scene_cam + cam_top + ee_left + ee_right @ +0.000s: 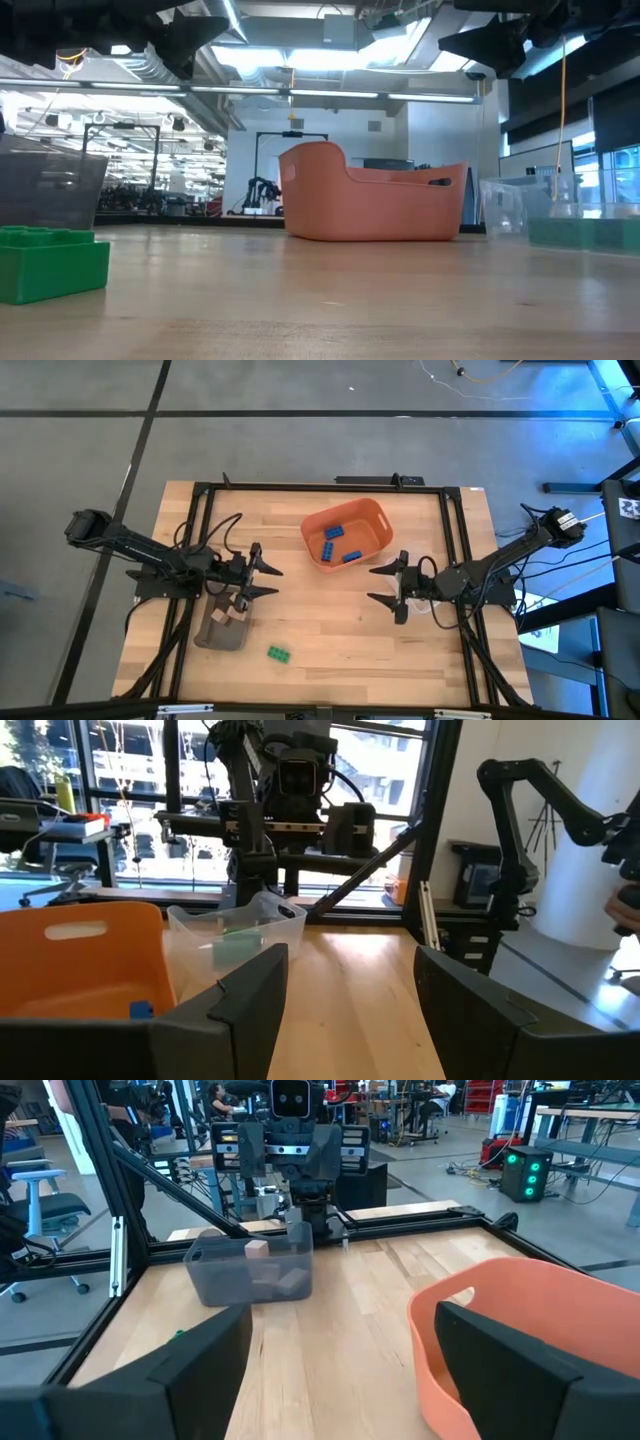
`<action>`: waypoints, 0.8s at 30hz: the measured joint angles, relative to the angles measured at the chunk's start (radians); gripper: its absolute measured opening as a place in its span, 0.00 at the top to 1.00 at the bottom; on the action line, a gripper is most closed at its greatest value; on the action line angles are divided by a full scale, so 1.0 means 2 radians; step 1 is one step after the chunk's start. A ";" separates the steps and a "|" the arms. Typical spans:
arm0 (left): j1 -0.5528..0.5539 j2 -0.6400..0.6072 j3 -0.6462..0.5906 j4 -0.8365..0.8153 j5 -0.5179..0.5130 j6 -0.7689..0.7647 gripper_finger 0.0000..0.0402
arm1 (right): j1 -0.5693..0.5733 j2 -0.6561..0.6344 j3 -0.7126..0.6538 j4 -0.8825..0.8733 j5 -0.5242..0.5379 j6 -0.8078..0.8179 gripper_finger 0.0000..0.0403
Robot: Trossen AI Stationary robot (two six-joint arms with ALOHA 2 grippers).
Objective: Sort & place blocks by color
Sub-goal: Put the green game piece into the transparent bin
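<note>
Green block (50, 264) lies nearest the low camera, alone on the worktop (340, 630). Left pincer (270, 581), half open, and right pincer (378, 584), spread wide, both hover, holding nothing. Blue blocks (338, 544) sit in the orange bin (376, 515), tan blocks (236, 608) in the grey tray (215, 634). A descending finger could knock the small green block aside. No legible writing.

Orange bin (346, 532) w/ blue blocks (333, 534) inside. Green block (278, 653) on pale wood table (340, 640), well apart from bin. Grey-brown tray (222, 628) beside green blk holds tan blocks (240, 604). Arms black.
</note>
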 joint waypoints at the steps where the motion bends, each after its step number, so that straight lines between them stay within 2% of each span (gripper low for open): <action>1: 0.000 0.000 0.000 0.000 0.001 -0.001 0.47 | 0.000 0.000 0.000 0.000 0.000 -0.001 0.21; 11: 0.000 0.000 0.000 0.000 -0.015 0.002 0.47 | 0.000 0.000 0.000 0.000 0.000 -0.004 0.21; 24: 0.000 0.000 0.000 -0.003 -0.009 -0.002 0.47 | 0.000 0.000 0.000 0.000 0.000 -0.004 0.21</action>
